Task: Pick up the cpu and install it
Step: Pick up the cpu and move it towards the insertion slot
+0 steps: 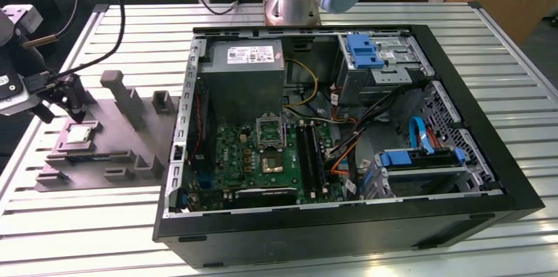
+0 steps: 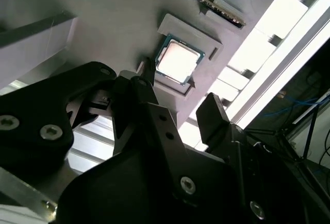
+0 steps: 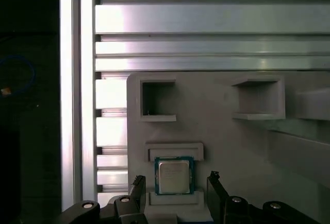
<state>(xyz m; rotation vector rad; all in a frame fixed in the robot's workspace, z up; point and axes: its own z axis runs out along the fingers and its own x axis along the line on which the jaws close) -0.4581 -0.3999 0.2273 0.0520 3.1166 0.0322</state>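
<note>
Exterior view: gripper [image 1: 68, 112] just above cpu [image 1: 80, 134], which sits in grey tray [image 1: 114, 130] beside open case [image 1: 349, 225]. First wrist view: fingers [image 3: 215, 193] part open, empty, flanking cpu, apart from it.

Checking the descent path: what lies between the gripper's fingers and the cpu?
Nothing. In the second wrist view the open gripper hangs over the cpu, which lies in its recess in the grey holder. The stretch between them is bare.
</note>
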